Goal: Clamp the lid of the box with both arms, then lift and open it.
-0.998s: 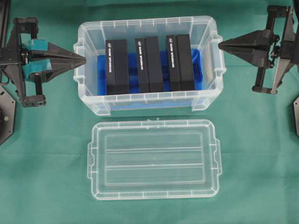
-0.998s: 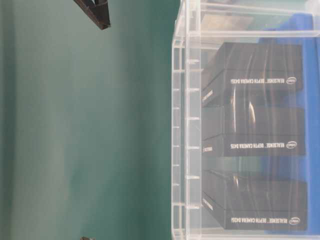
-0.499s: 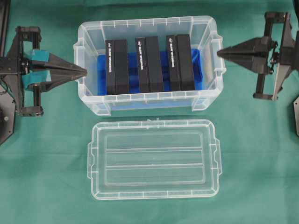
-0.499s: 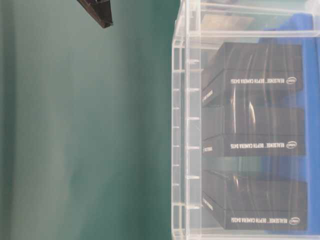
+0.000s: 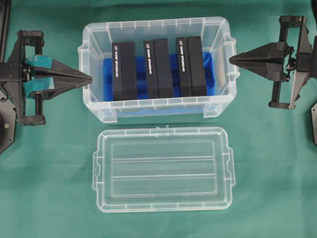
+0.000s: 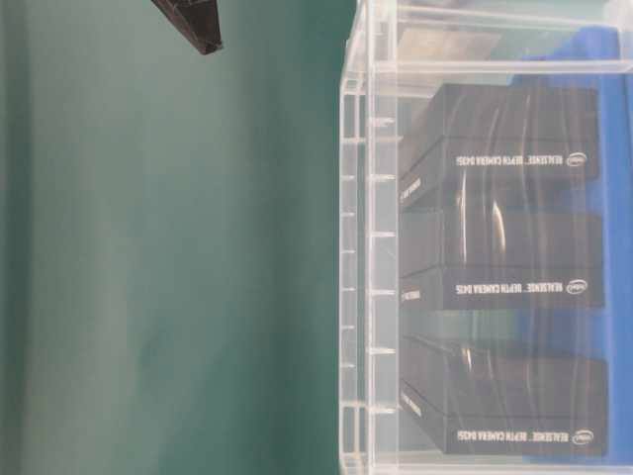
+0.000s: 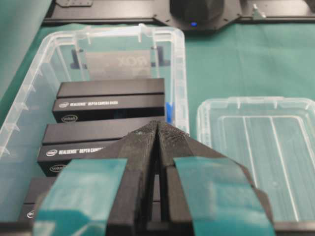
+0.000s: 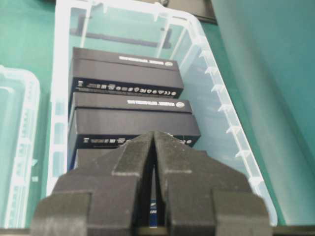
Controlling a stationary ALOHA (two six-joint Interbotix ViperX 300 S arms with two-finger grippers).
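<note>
The box, a deep clear tub with a blue liner and three black packs, stands open at the back middle. Its lid lies flat on the cloth in front of it, apart from both arms. My left gripper, teal-taped, is shut and empty, its tip just off the box's left end wall. The right gripper is shut and empty too, pointing at the right end lug. The left wrist view shows the left gripper, the box and the lid. In the right wrist view the right gripper sits over the box.
Green cloth covers the table. Black base plates sit at the far left and right edge. The table-level view shows the box wall and one black fingertip at top left.
Both shut grippers slid toward the front of the table alongside the box ends, the left one further. Box and lid stayed put.
</note>
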